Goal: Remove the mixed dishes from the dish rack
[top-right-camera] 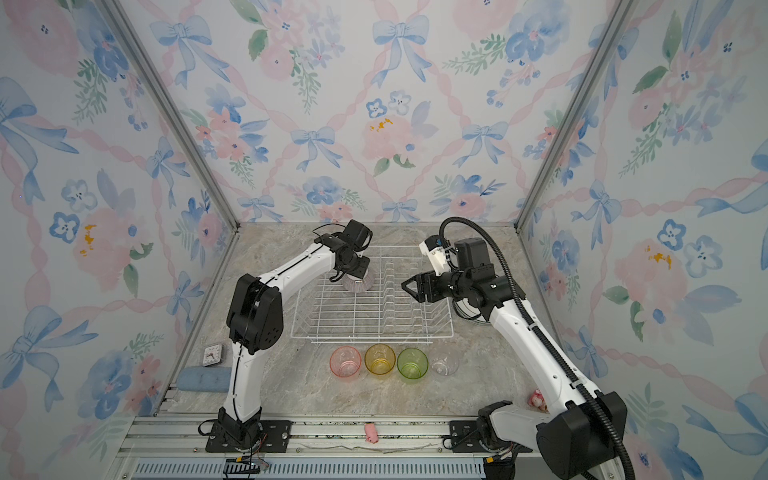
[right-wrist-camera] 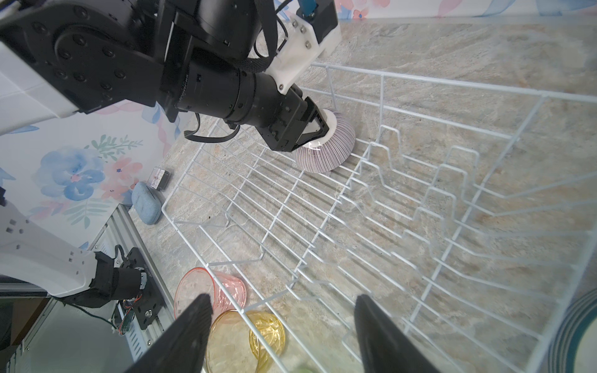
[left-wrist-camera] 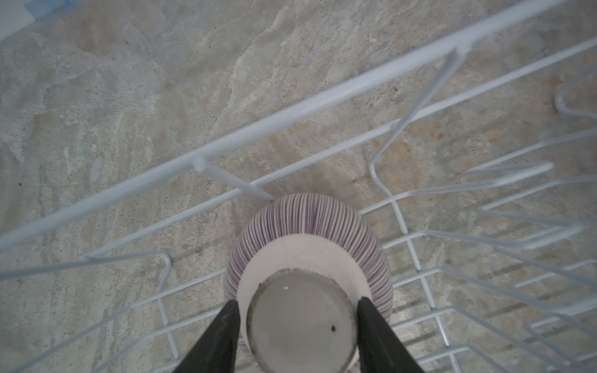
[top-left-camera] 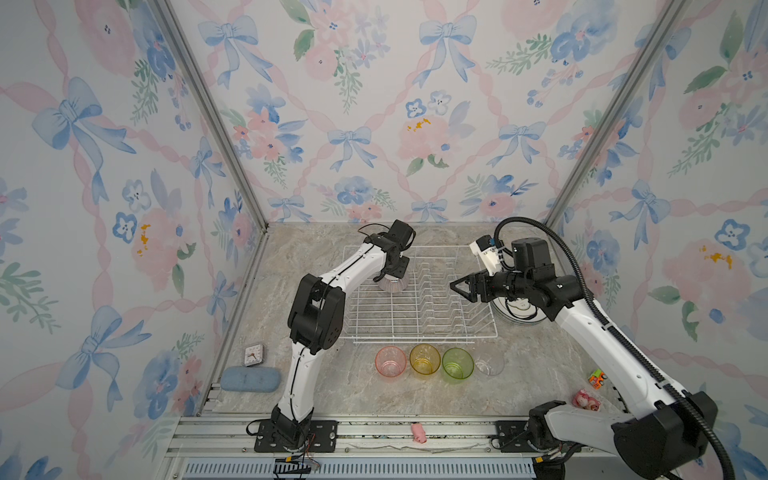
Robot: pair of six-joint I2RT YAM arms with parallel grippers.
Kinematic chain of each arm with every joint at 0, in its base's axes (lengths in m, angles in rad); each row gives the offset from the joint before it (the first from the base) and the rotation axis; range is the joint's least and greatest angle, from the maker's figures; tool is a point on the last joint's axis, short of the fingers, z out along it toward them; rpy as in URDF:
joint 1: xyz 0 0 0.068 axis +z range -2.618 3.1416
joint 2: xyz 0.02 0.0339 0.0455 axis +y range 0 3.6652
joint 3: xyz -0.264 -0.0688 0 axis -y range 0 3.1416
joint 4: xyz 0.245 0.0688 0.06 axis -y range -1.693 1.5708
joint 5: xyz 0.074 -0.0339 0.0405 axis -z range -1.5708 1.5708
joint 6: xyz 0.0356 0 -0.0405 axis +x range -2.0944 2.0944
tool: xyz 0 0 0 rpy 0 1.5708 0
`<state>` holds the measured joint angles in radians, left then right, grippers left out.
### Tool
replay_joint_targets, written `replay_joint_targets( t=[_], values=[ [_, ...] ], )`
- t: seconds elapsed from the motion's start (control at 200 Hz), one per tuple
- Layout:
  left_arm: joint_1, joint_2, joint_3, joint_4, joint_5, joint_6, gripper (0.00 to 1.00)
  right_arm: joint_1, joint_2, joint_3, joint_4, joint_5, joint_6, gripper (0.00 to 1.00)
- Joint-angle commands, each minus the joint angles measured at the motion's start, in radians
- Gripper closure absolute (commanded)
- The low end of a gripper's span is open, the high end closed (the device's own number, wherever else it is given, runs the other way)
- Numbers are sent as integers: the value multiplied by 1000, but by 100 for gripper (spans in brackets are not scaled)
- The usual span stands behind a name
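Left gripper (left-wrist-camera: 298,303): straddling upturned bowl's (left-wrist-camera: 303,216) foot in rack (left-wrist-camera: 323,105); I cannot tell if gripping. Right gripper (right-wrist-camera: 282,298): wide, empty.

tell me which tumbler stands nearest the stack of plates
The clear tumbler, at the right end of the row; the pink, yellow and green ones stand farther off.

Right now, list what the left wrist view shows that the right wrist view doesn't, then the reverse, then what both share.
Left wrist only: the grey recessed base of the upturned bowl, seen between the fingers. Right wrist only: the open, empty right end effector, the pink tumbler and yellow tumbler on the table, rims of the plates, the left arm. Both: the left end effector at both sides of the bowl's white foot, seemingly touching, inside the dish rack.
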<state>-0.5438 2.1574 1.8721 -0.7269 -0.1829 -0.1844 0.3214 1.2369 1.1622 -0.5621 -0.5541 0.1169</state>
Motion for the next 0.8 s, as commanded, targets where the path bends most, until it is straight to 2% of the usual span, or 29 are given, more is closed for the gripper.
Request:
replay_joint_targets(
  t=[0.0, 0.135, 0.56, 0.795],
  values=[
    [11, 35, 18, -56, 41, 10, 55, -8, 3, -10, 19, -19, 11, 27],
    [27, 20, -26, -63, 65, 3, 63, -10, 5, -15, 19, -24, 12, 28],
    [45, -181, -252, -63, 72, -8, 66, 0, 41, -28, 47, -76, 45, 28],
    [25, -273, -363, -61, 78, -30, 66, 75, 124, -38, 113, -99, 98, 28]
  ],
)
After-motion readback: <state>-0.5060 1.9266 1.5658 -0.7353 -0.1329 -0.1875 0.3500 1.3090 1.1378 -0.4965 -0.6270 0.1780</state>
